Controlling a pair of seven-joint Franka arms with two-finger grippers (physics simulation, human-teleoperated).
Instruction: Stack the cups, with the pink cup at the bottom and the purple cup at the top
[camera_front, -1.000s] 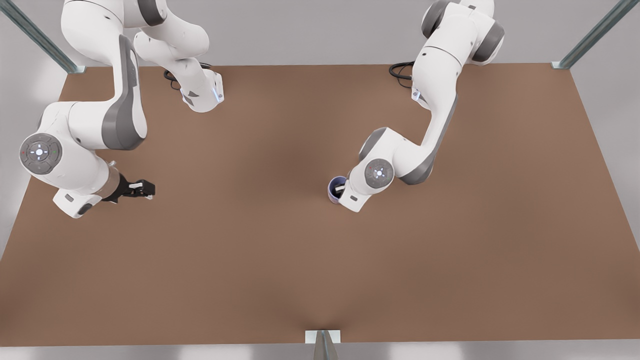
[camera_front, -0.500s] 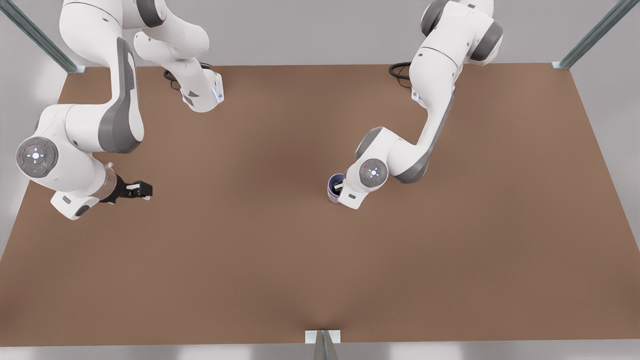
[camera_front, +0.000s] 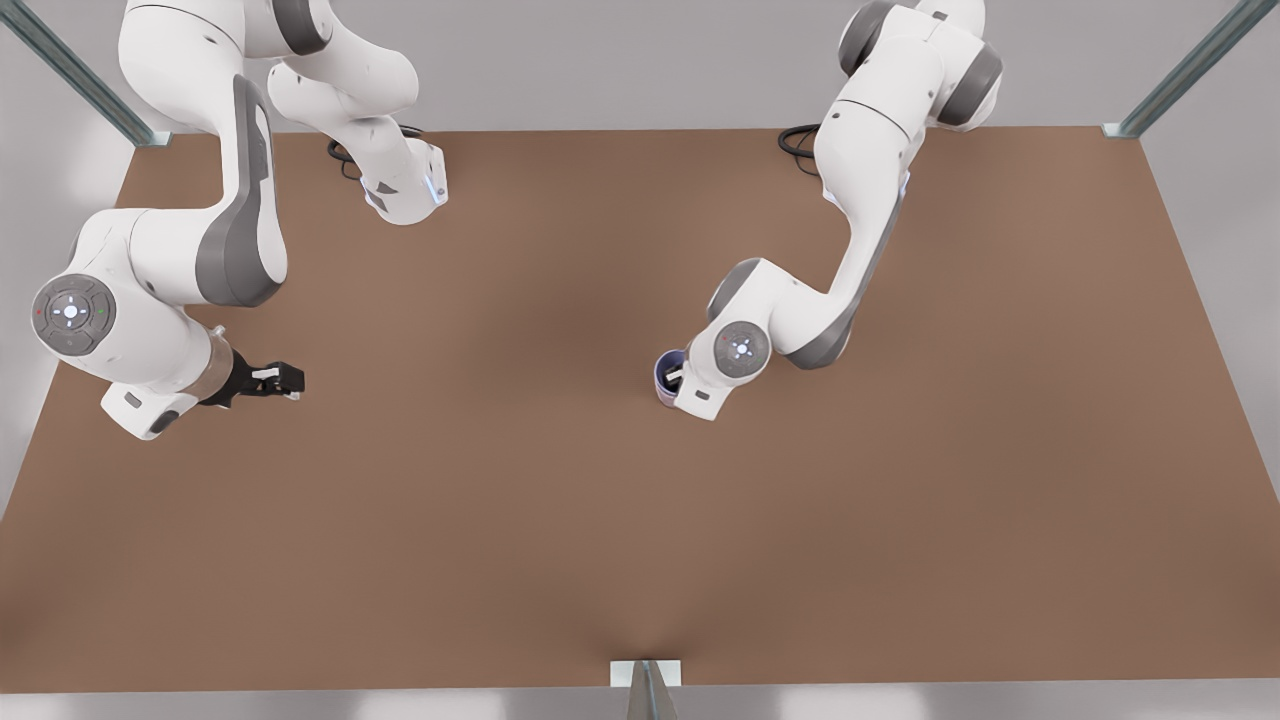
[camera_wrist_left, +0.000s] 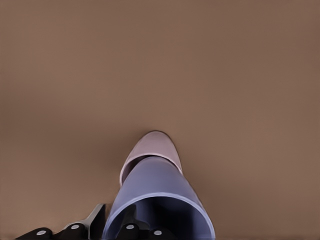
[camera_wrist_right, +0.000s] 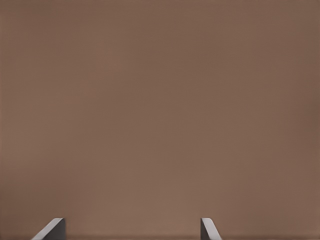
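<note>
since a second ago the arm at the front view's right has folded in a little, its wrist sliding up and leftward with the purple cup (camera_front: 668, 376), while the other arm barely shifted.

the purple cup sits just right of centre in the front view, held at its rim by the left claw (camera_front: 678, 378), one finger (camera_wrist_left: 131, 229) inside the wall and one (camera_wrist_left: 95, 222) outside. in the left wrist view the pink cup (camera_wrist_left: 150, 150) shows beyond and below it, near the frame's centre, its mouth partly covered by the purple cup's base. the purple cup looks to be over, or already part-way into, the pink one; whether it is seated i cannot tell.

to do this step well, the purple base should stay centred over the pink mouth and go straight down, without tilt, so its taper slides in rather than catching the rim and tipping the pink cup on the counter (camera_front: 640, 520). release only once it stops sinking, then lift the claw straight up so the inner finger does not drag the stack.

the right claw (camera_front: 285, 379) waits at the left of the front view, well apart, its fingertips (camera_wrist_right: 52, 230) spread wide and empty above bare counter.
</note>
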